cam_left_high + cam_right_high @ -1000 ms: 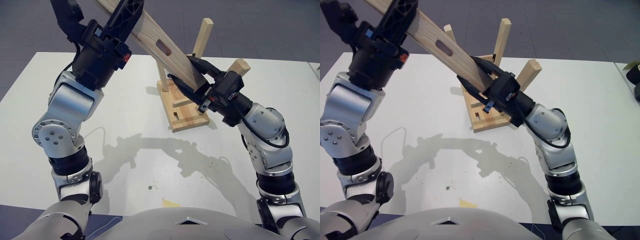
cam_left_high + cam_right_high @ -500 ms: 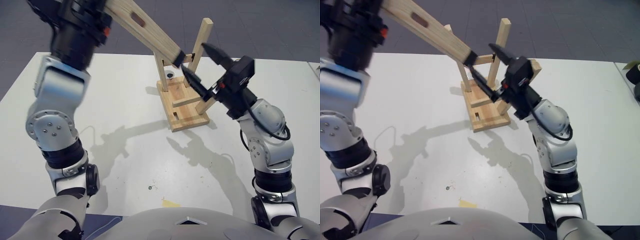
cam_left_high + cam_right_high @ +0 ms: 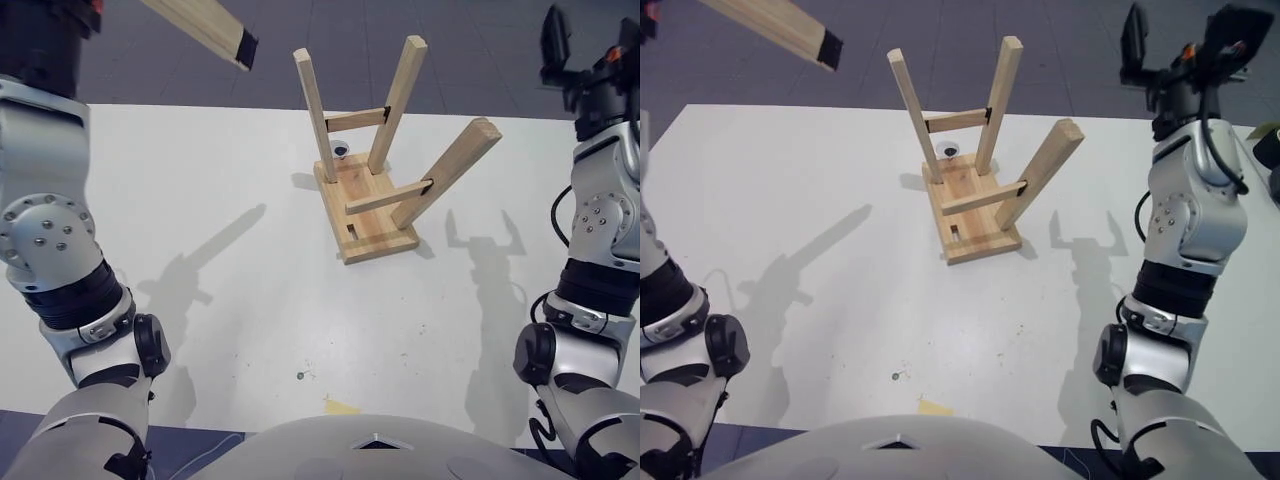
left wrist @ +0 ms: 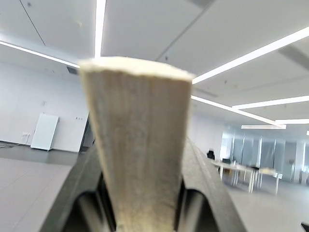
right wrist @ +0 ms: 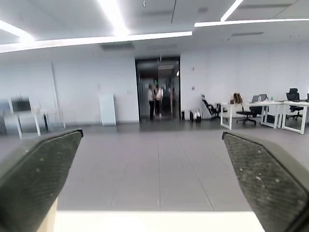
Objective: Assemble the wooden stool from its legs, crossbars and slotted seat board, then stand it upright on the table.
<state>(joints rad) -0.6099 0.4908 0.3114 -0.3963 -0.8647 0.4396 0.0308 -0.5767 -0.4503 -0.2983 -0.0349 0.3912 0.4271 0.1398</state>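
1. Rectangular pale wooden seat board is lying upside-down on the white table, three legs standing up from it; inverted so slots are facing up, I'd guess.
2. L gripper is clamping the long pale wooden 4th leg, holding it high at far left, well apart from the board; prob. keeping clear before lining up.
3. R gripper is hanging raised at right, fingers spread, empty.

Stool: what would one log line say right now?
left jaws: shut on wooden piece, raised | right jaws: open, raised | stool: seat down, three legs up
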